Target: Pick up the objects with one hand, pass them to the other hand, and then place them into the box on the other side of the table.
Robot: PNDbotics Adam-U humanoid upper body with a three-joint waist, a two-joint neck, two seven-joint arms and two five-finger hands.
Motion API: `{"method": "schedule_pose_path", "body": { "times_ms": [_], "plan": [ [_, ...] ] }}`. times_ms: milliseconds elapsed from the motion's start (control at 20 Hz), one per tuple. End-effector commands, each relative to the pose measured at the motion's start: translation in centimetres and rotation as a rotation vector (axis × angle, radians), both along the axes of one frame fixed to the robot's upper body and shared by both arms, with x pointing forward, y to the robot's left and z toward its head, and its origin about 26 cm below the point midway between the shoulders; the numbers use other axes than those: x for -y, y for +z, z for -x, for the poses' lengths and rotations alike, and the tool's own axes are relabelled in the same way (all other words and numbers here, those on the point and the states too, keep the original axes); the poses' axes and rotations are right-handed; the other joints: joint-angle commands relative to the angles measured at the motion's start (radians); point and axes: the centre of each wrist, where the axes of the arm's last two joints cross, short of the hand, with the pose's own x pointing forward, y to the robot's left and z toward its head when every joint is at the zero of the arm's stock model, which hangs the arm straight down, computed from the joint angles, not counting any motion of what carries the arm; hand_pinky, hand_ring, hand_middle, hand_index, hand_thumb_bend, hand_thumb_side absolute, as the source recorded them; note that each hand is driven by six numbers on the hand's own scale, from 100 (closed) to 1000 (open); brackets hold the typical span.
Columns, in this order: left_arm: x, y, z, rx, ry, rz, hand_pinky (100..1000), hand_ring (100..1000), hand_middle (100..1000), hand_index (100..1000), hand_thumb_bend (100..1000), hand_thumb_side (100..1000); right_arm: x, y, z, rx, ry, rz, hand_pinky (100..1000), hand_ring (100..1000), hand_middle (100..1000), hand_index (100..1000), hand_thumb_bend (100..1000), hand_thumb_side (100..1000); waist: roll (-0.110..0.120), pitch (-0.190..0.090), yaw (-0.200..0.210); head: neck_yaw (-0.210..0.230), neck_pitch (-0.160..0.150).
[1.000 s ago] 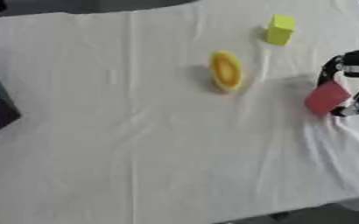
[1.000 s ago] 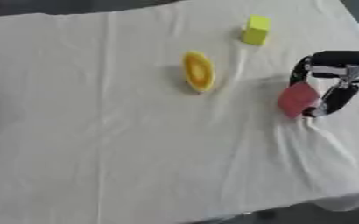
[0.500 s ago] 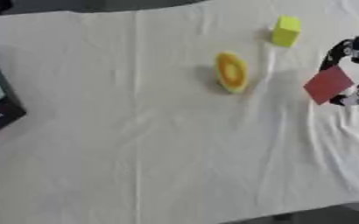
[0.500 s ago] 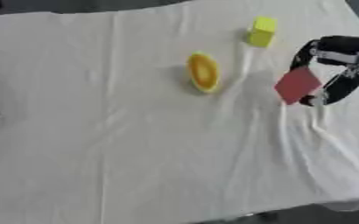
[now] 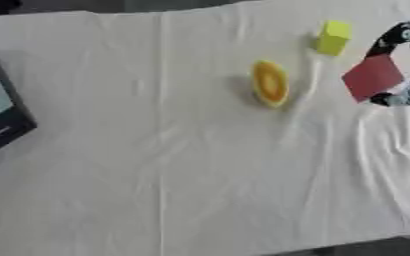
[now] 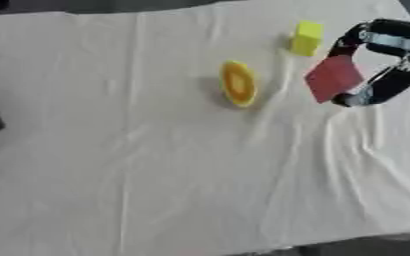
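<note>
text: none readable | labels: none | numbers: none

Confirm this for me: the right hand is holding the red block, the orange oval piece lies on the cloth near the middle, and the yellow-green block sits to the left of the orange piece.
Not quite. The yellow-green block sits to the right of the orange oval piece and farther back, as the right eye view shows. The rest stands: the right hand holds the red block, and the orange piece lies on the cloth.

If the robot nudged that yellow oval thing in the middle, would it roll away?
Probably not far. The yellow oval thing looks long and flattish, lying on its side, so it would likely slide or rock. The wrinkled white cloth beneath should also slow it.
</note>
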Motion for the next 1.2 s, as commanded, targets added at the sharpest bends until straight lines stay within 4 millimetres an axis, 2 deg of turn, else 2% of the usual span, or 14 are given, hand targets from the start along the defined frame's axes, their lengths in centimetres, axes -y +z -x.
{"method": "schedule_pose_path", "body": {
  "times_ms": [50, 500, 1200],
  "plan": [
    [-0.4, 1.9, 0.0, 0.050, -0.006, -0.068, 836, 884, 873, 867, 946, 543, -1.0, 1.0, 0.1, 0.028, -0.003, -0.113, 860, 598, 518, 553, 393, 100, -0.010, -0.016, 0.004, -0.003, 0.006],
    [0.5, 4.4, 0.0, 0.102, -0.060, -0.251, 834, 880, 858, 855, 951, 505, -5.5, -1.0, -0.3, 0.031, -0.020, -0.317, 836, 575, 515, 556, 386, 100, -0.007, -0.026, 0.020, 0.007, 0.006],
    [4.1, 10.1, 0.3, 0.108, -0.283, -0.688, 829, 851, 814, 836, 984, 395, -11.5, -1.6, -0.9, 0.094, 0.076, -0.461, 814, 561, 513, 556, 391, 100, -0.002, -0.041, 0.031, 0.024, 0.006]
  ]
}}
